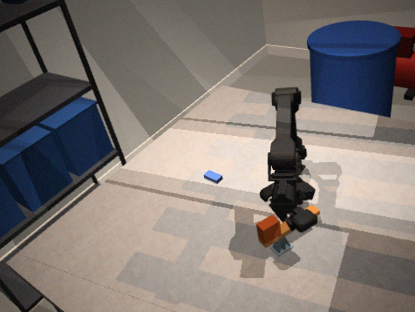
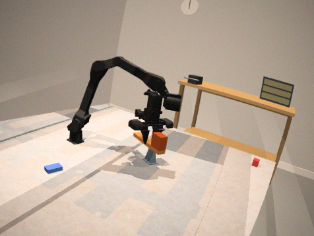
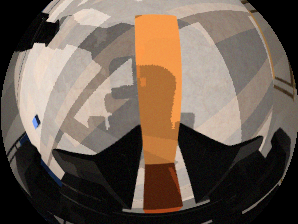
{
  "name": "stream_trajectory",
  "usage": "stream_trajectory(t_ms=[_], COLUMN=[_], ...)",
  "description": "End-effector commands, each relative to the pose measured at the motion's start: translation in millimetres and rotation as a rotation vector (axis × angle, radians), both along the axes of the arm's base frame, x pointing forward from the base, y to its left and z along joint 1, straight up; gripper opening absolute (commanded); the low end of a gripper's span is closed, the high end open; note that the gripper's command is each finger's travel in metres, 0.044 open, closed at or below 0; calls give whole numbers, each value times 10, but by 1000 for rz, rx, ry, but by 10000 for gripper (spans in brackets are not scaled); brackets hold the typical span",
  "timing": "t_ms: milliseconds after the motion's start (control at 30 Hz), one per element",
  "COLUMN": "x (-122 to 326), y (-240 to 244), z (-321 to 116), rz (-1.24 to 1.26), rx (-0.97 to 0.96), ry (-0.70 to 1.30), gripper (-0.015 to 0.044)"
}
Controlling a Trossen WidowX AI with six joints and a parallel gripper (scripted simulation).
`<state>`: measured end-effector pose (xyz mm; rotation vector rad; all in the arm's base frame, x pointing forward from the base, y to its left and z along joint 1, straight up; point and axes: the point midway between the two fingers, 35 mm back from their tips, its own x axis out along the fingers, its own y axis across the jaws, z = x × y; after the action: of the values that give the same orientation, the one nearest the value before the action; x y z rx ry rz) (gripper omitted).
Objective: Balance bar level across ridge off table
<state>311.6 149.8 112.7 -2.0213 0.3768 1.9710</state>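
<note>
One bar clamped, sitting over the ridge.
Gripper (image 2: 145, 134) is closed across the orange bar (image 2: 148, 144), fingers pinching its width. In the top view the bar's long axis runs 8 to 2 o'clock, its block-weighted end (image 1: 268, 230) at 8. The ridge (image 2: 150, 157) stands directly beneath, nearer that heavy end; contact unclear.
</note>
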Motion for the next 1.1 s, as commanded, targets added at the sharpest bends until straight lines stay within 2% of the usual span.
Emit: stream_trajectory(t_ms=[0,733,933,1067], x=[0,0,0,0], y=[0,0,0,0], z=[-2,-2,-2,-2], rz=[0,0,0,0], rx=[0,0,0,0], ry=[0,0,0,0], gripper=[0,0,157,167])
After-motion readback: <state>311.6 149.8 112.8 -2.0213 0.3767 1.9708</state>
